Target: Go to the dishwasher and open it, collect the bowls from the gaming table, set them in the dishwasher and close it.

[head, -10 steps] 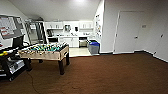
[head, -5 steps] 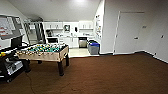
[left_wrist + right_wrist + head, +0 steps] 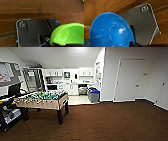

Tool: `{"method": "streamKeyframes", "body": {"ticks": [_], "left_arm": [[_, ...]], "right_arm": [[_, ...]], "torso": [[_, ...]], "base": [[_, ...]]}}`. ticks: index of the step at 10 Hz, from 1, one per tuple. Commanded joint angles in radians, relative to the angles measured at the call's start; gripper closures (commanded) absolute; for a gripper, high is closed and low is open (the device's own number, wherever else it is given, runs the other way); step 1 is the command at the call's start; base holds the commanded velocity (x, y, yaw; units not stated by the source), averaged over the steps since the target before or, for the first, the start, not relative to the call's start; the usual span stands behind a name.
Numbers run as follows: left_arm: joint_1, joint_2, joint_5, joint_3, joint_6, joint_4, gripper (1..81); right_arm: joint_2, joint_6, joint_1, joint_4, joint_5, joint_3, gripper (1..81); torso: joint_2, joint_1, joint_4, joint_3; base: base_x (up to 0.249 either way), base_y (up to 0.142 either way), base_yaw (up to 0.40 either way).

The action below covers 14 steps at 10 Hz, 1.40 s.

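You are looking into a big room with a dark brown floor (image 3: 107,122). Far ahead is a small kitchen with white cupboards (image 3: 71,88). The dishwasher (image 3: 82,89) looks like the dark and silver square under the counter there, but it is too small and blurry to be sure, or to tell if it is open. A blue bin (image 3: 94,95) stands just beside it, where the pale kitchen floor meets the brown one.

On your left stands a football table (image 3: 43,100) with a green field and dark legs. Left of it is a dark stand with a screen (image 3: 12,90). On your right is a white door (image 3: 127,80) in the wall, and it is closed.

In the left wrist view, the green bowl (image 3: 70,35) sits right at the left gripper (image 3: 50,43), above the wood floor. It shows its shiny inside. You cannot tell if the fingers are pinching it or spread.

In the right wrist view, the blue bowl (image 3: 110,31) sits right at the right gripper (image 3: 132,44), also above the wood floor. It shows its round bottom ring. Here too you cannot tell how the fingers stand.
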Motion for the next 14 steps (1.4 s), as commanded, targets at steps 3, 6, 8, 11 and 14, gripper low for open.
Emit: {"method": "streamKeyframes", "body": {"ticks": [3, 6, 8, 11, 14], "left_arm": [[-0.048, -0.02, 0.011, -0.003, 0.005, 0.013, 81.1], [-0.047, -0.021, 0.011, -0.003, 0.005, 0.013, 81.1], [-0.047, -0.02, 0.011, -0.003, 0.005, 0.013, 81.1], [-0.047, -0.018, 0.013, -0.003, 0.005, 0.013, 81.1], [-0.047, -0.018, 0.013, -0.004, 0.005, 0.013, 81.1]], "right_arm": [[-0.01, -0.003, 0.039, -0.023, -0.036, 0.012, 81.1], [-0.01, -0.003, 0.039, -0.023, -0.036, 0.012, 81.1], [-0.011, -0.003, 0.037, -0.023, -0.036, 0.012, 81.1], [-0.011, -0.003, 0.036, -0.023, -0.027, 0.012, 81.1], [-0.011, -0.003, 0.034, -0.023, -0.021, 0.009, 81.1]], "torso": [[0.0, 0.0, 0.0, 0.0], [0.0, 0.0, 0.0, 0.0], [0.0, 0.0, 0.0, 0.0], [0.0, 0.0, 0.0, 0.0], [0.0, 0.0, 0.0, 0.0]], "base": [[0.138, 0.0, 0.0], [0.14, -0.032, 0.0], [0.14, -0.099, 0.0], [0.14, -0.099, 0.0], [0.136, -0.084, 0.0]]}}
